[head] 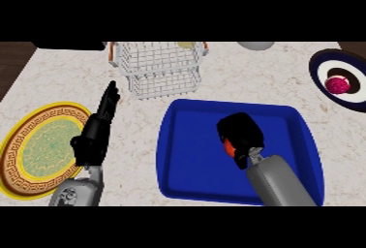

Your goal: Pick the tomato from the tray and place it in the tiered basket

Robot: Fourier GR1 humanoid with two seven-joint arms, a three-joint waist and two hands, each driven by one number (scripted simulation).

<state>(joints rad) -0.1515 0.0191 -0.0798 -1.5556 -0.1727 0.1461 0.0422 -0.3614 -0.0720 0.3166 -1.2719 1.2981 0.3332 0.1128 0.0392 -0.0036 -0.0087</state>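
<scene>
Tomato (227,146) mid-tray (186,160), enclosed by curled right hand (239,133).

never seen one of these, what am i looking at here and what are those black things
This is one picture from the robot's head, looking steeply down at a kitchen counter. The black things are its hands on grey forearms. The right hand is curled round a red tomato over a blue tray. The left hand is open, fingers straight, beside a yellow patterned plate. Behind the tray stands a wire tiered basket, where the tomato should go. At the right edge a dark-rimmed plate holds a small pink thing.
</scene>
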